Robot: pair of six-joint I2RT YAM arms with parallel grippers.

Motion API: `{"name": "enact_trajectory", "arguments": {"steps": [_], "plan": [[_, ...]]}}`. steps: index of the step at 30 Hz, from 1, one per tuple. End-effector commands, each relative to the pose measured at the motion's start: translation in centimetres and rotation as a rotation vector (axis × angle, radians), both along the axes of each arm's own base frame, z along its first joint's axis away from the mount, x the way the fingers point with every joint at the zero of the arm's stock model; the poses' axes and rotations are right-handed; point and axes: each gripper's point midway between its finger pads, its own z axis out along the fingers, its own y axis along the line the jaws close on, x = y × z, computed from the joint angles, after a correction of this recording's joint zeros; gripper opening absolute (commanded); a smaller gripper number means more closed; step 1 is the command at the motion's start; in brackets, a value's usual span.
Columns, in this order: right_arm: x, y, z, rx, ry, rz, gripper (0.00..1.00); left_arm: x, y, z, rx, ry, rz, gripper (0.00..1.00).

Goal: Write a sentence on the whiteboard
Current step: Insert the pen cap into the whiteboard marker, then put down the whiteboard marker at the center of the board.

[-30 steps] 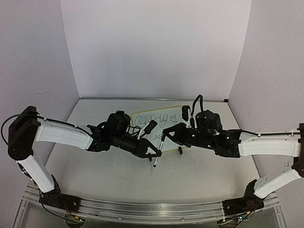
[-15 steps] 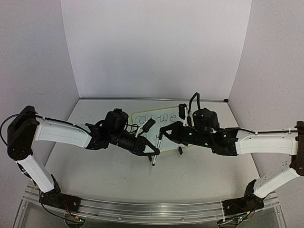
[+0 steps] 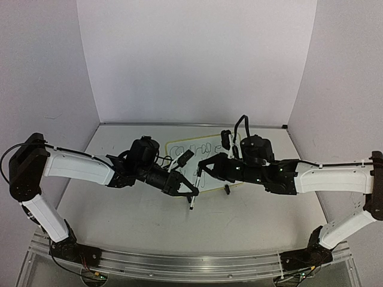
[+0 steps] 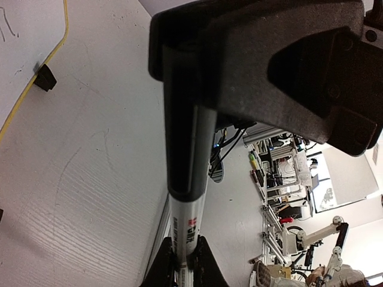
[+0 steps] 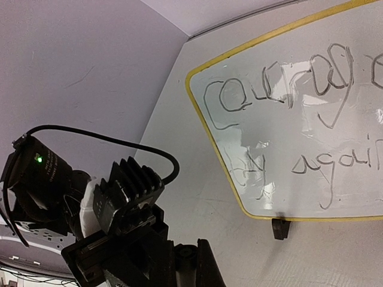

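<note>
The whiteboard [image 3: 209, 156] lies at mid-table, partly hidden by both wrists. In the right wrist view the whiteboard [image 5: 335, 137] shows the sentence [image 5: 281, 95] as dark cursive in two lines. A marker [image 3: 195, 181] with a pale barrel hangs over the board's near left edge. My left gripper [image 3: 190, 193] is shut on its barrel [image 4: 190, 224], fingertips pinching low [image 4: 182, 266]. My right gripper [image 3: 201, 170] is shut on the marker's black cap [image 5: 191, 258] from the other end. That black cap [image 4: 182, 119] fills the left wrist view, the right gripper's finger [image 4: 287, 72] against it.
A black clip foot [image 5: 279, 228] sits under the board's near rim, seen too in the top view as a clip foot [image 3: 227, 190]. Bare grey table [image 3: 239, 221] spreads in front. A metal rail [image 3: 191, 268] runs along the near edge. White walls enclose the back and sides.
Both grippers have drifted slightly left and toward the back with the marker between them. The right arm has stretched further left across the board.
</note>
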Motion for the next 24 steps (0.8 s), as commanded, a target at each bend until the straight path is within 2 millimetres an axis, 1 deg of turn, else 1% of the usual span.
{"name": "enact_trajectory", "arguments": {"steps": [1,2,3,4,5,7,9,10,11,13,15,16,17,19,22,24], "plan": [[-7.4,0.5,-4.9,-0.174,0.157,0.228,0.00,6.3,0.8,9.4,-0.246,-0.254,0.192,0.00],[-6.6,0.0,-4.3,-0.181,0.132,0.183,0.00,5.9,0.9,9.0,-0.234,-0.249,0.173,0.00],[-5.8,-0.6,-3.4,-0.191,0.100,0.133,0.03,5.5,1.0,8.5,-0.215,-0.241,0.153,0.00],[-4.9,-1.1,-2.4,-0.198,0.063,0.085,0.09,5.1,1.1,7.9,-0.193,-0.238,0.133,0.00],[-4.2,-1.7,-1.3,-0.202,0.026,0.044,0.17,4.7,1.3,7.4,-0.173,-0.235,0.112,0.00],[-2.7,-2.9,1.4,-0.222,-0.064,-0.037,0.40,3.5,1.9,6.2,-0.120,-0.219,0.069,0.00],[-1.5,-4.2,3.8,-0.268,-0.139,-0.104,0.59,2.6,2.7,5.1,-0.076,-0.208,0.041,0.00],[-1.0,-4.9,4.3,-0.315,-0.168,-0.134,0.67,2.1,3.1,4.6,-0.053,-0.205,0.032,0.00],[-0.6,-5.4,5.3,-0.340,-0.195,-0.154,0.73,1.9,3.5,4.1,-0.028,-0.205,0.033,0.00],[0.1,-6.2,6.0,-0.389,-0.224,-0.181,0.85,1.7,4.6,3.2,0.032,-0.209,0.058,0.00],[0.8,-6.8,5.8,-0.418,-0.216,-0.194,0.92,1.6,5.7,2.7,0.088,-0.224,0.090,0.00],[1.4,-7.2,5.4,-0.426,-0.198,-0.199,0.94,1.8,6.2,2.8,0.104,-0.236,0.114,0.00],[1.8,-7.4,4.9,-0.429,-0.174,-0.188,0.97,2.3,6.8,2.9,0.122,-0.244,0.148,0.00],[3.0,-8.4,3.9,-0.441,-0.135,-0.196,0.98,3.2,8.1,3.2,0.149,-0.257,0.209,0.00],[4.6,-10.3,2.3,-0.469,-0.096,-0.216,0.98,5.7,11.0,3.3,0.216,-0.277,0.347,0.04],[5.7,-12.0,1.3,-0.497,-0.081,-0.244,0.98,7.5,13.3,2.9,0.260,-0.259,0.428,0.05]]}}
